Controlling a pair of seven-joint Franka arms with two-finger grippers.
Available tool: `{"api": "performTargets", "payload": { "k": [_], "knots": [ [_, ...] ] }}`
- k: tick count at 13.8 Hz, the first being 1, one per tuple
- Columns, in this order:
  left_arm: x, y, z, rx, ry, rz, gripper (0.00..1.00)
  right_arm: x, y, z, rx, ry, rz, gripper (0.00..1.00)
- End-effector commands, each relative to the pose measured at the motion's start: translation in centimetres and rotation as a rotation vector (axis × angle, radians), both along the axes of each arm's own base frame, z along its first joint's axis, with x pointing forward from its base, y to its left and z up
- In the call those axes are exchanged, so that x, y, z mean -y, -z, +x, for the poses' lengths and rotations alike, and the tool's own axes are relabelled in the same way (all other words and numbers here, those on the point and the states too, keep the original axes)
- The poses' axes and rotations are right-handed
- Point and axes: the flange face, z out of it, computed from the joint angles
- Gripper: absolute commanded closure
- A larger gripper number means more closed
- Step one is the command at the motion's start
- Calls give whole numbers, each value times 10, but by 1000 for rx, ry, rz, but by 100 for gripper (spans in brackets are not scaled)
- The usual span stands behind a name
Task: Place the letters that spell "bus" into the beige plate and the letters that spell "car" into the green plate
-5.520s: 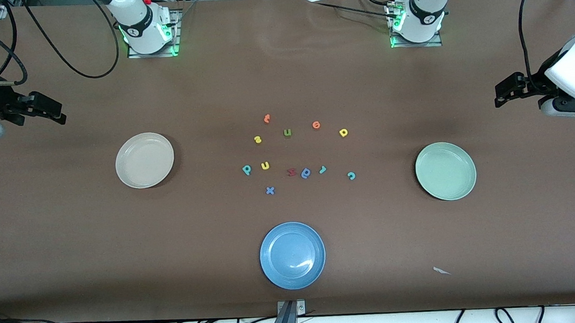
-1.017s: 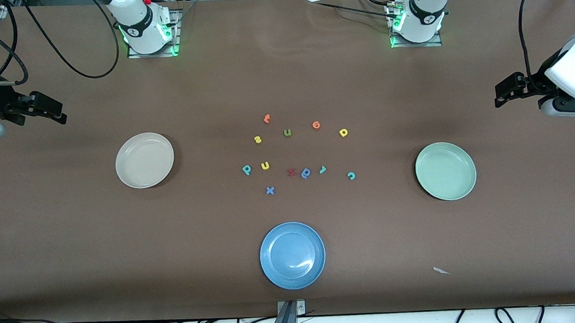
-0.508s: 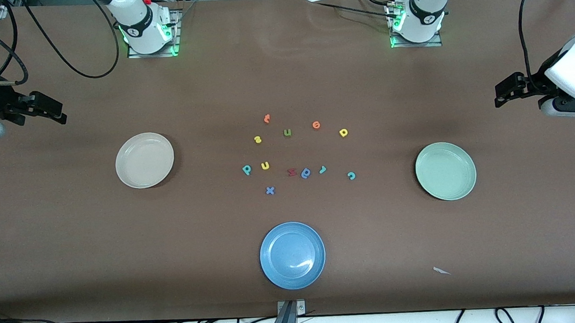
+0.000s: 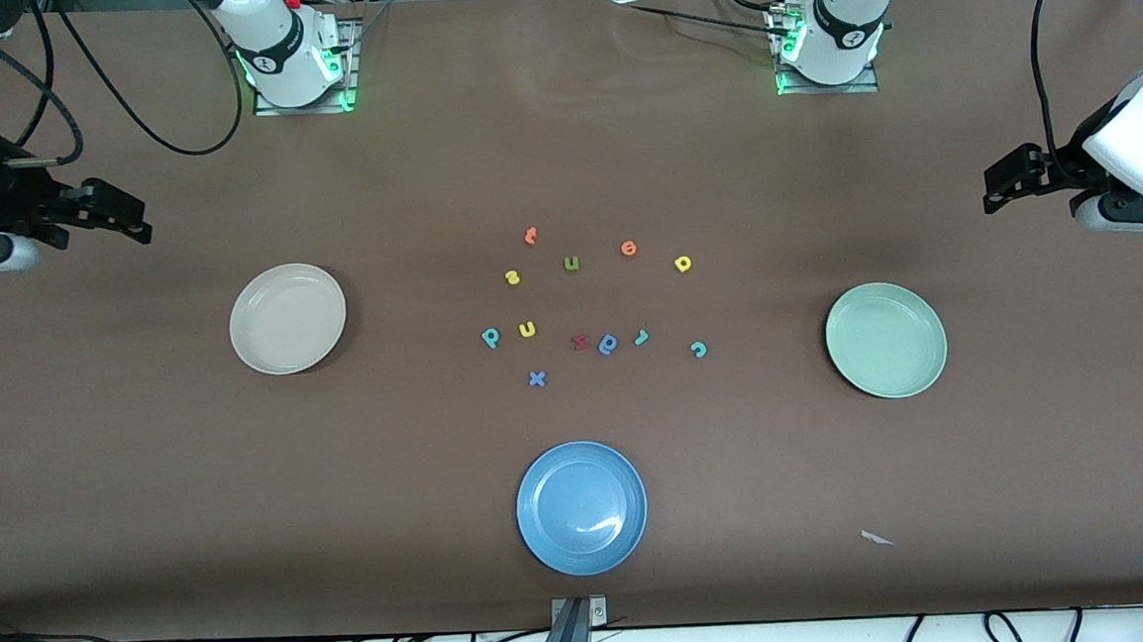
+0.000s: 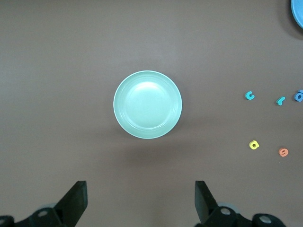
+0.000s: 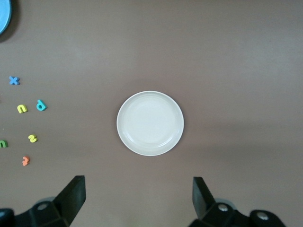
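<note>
Letters, twelve in count, are scattered on the table's middle, between the beige plate (image 4: 288, 318) and the green plate (image 4: 885, 339). Three plates are seen, all empty; the blue plate (image 4: 581, 507) lies nearest the front camera. The teal b (image 4: 491, 338), yellow u (image 4: 527, 330) and yellow s (image 4: 512, 278) lie toward the beige plate; the teal c (image 4: 698, 349), yellow a (image 4: 683, 264) and teal r (image 4: 641, 337) toward the green one. Two grippers are held high, jaws spread, nothing grasped: the left gripper (image 4: 1003, 185) near the green plate, the right gripper (image 4: 124, 221) near the beige.
</note>
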Motion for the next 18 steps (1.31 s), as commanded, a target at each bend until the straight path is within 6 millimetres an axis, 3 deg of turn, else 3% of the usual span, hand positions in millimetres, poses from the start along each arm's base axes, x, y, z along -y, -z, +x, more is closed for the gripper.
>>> {"api": "performTargets", "payload": {
  "k": [1, 4, 7, 10, 14, 18],
  "knots": [
    [3, 7, 4, -6, -25, -3, 0, -15, 15, 0, -30, -15, -1, 0],
    [38, 23, 14, 3, -75, -26, 0, -38, 48, 9, -87, -50, -3, 0],
    [94, 65, 17, 31, -145, -37, 0, -79, 81, 23, -90, -40, -4, 0],
    [154, 116, 8, 67, -210, -58, 0, -150, 129, 35, -56, 63, -21, 0],
    [210, 180, -24, 77, -298, -74, 0, -240, 212, 43, 9, 179, -7, 0],
    [258, 255, -65, 72, -368, -107, 0, -277, 284, 39, 0, 327, -17, 7]
  ]
}}
